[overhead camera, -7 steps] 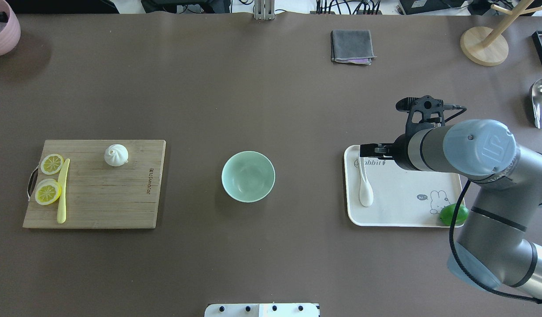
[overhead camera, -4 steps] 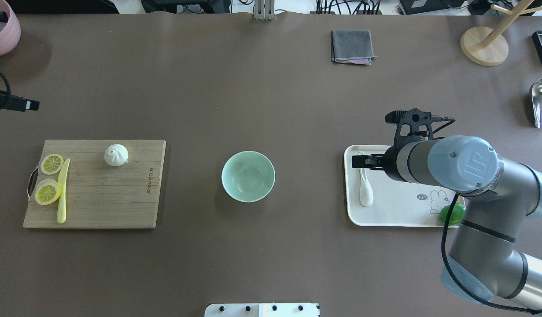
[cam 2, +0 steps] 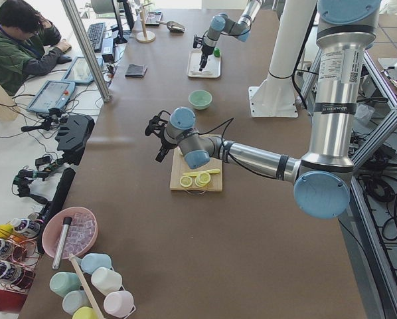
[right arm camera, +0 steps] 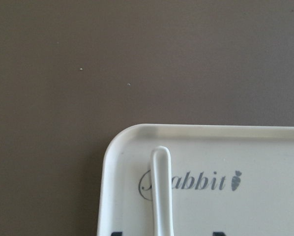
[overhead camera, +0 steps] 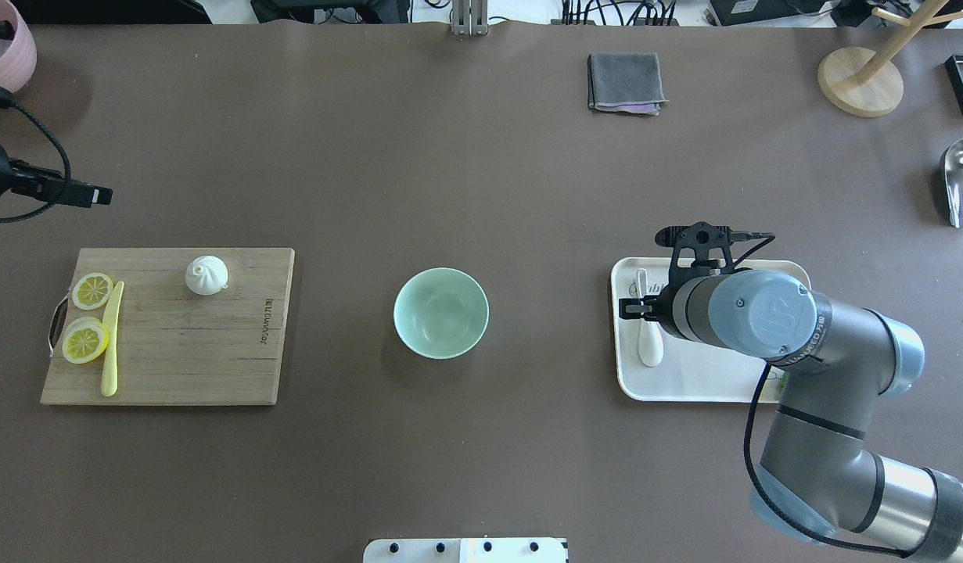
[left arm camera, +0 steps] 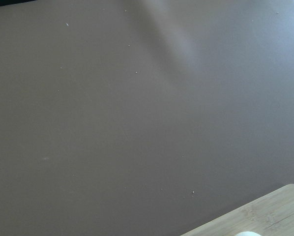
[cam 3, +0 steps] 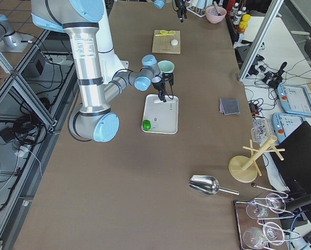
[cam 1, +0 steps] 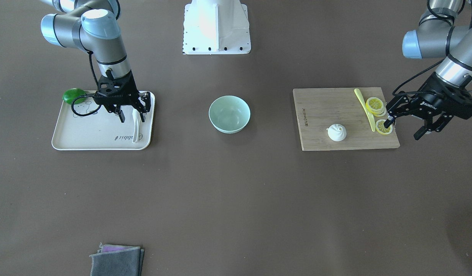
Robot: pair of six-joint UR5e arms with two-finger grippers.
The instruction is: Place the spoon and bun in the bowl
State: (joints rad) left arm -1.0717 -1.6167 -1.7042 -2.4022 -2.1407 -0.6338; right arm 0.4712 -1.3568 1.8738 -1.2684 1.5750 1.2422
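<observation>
The white spoon (overhead camera: 648, 338) lies on the cream tray (overhead camera: 708, 383) at its left side; it also shows in the front view (cam 1: 135, 124) and the right wrist view (right arm camera: 161, 187). My right gripper (cam 1: 133, 114) is open, low over the spoon's handle, with one finger on each side. The white pleated bun (overhead camera: 206, 275) sits on the wooden cutting board (overhead camera: 184, 352). The mint-green bowl (overhead camera: 440, 313) stands empty mid-table. My left gripper (cam 1: 404, 128) is open and empty, above the table just beyond the board's far edge, apart from the bun (cam 1: 337, 132).
Lemon slices (overhead camera: 86, 340) and a yellow-green utensil (overhead camera: 112, 336) lie on the board's left part. A green lime (cam 1: 74, 95) sits at the tray's corner. A grey cloth (overhead camera: 625, 80), wooden stand (overhead camera: 860, 78), metal scoop (overhead camera: 962, 180) and pink bowl (overhead camera: 4, 47) lie at the far side.
My right gripper has moved toward the robot along the tray and now straddles the spoon's handle. My left arm has come in from the left edge, moving right.
</observation>
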